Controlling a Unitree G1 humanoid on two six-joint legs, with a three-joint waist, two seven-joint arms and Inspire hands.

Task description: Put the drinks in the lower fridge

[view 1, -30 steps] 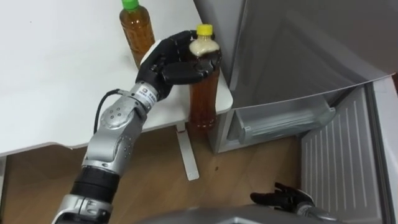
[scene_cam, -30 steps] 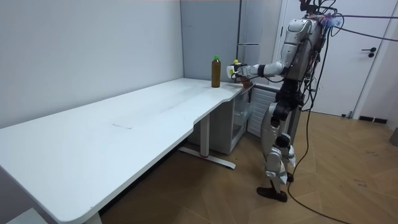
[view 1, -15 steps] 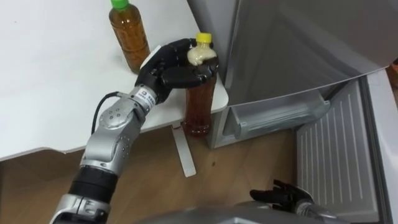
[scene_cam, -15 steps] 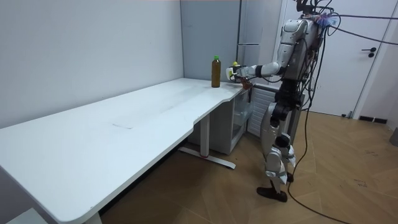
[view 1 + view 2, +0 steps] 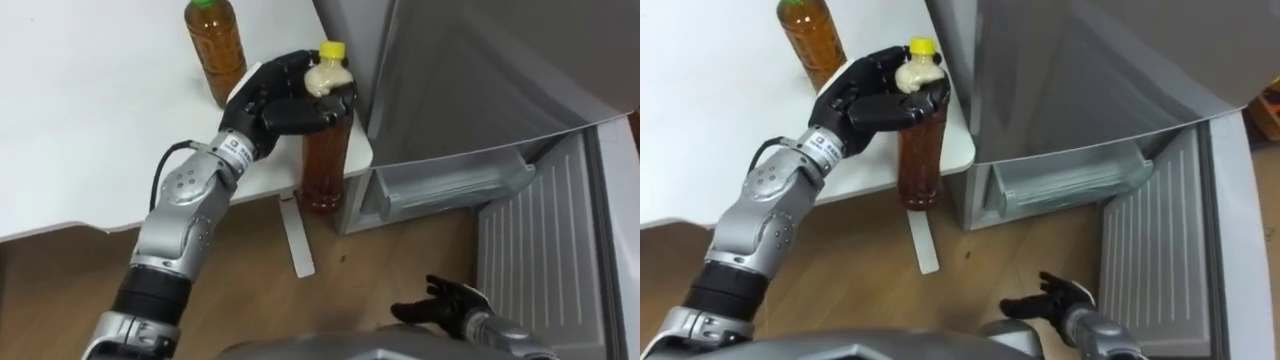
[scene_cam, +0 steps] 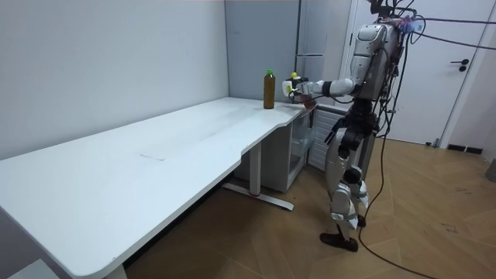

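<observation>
My left hand (image 5: 285, 100) is shut around the neck and shoulder of a yellow-capped bottle of brown tea (image 5: 325, 165). The bottle hangs upright in the air just off the white table's corner (image 5: 355, 150), its base below the tabletop's level. A second tea bottle with a green cap (image 5: 218, 50) stands on the table behind the hand. In the room view I stand at the table's end before the fridge, with the held bottle (image 6: 294, 84) beside the green-capped bottle (image 6: 269, 89). My right hand (image 5: 445, 305) hangs low with its fingers spread.
The grey fridge (image 5: 470, 70) stands right of the table. Its lower door (image 5: 545, 250) is swung open toward me, and a clear shelf bin (image 5: 450, 185) shows in the lower compartment. A white table leg (image 5: 297, 235) stands on the wooden floor below the bottle.
The left hand keeps its hold, and the bottle has shifted slightly up and right in a view that also moved. The right hand has come a little further in at the bottom.
</observation>
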